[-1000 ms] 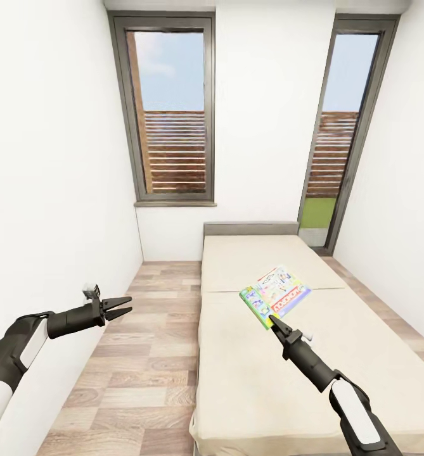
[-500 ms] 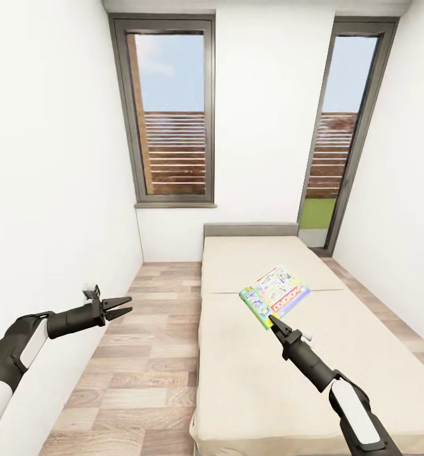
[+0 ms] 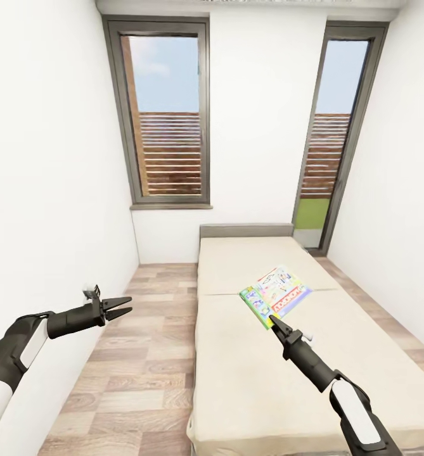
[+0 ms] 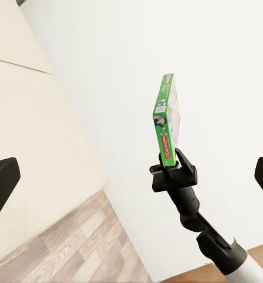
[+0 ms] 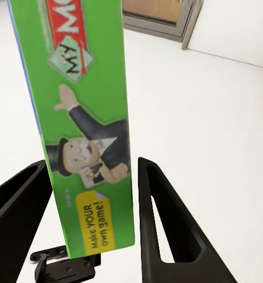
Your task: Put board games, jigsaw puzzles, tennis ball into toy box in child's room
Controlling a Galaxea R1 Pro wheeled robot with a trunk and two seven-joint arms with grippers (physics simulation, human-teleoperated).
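Holding the board game (image 3: 276,295), right pincer (image 3: 272,321) stays put; view shifted.

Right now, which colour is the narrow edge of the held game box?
Green, with printed artwork; the game box edge shows best in the right wrist view.

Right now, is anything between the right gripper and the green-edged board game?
No. The right gripper is shut on the green-edged board game, fingers on both sides of its edge, held above the bed.
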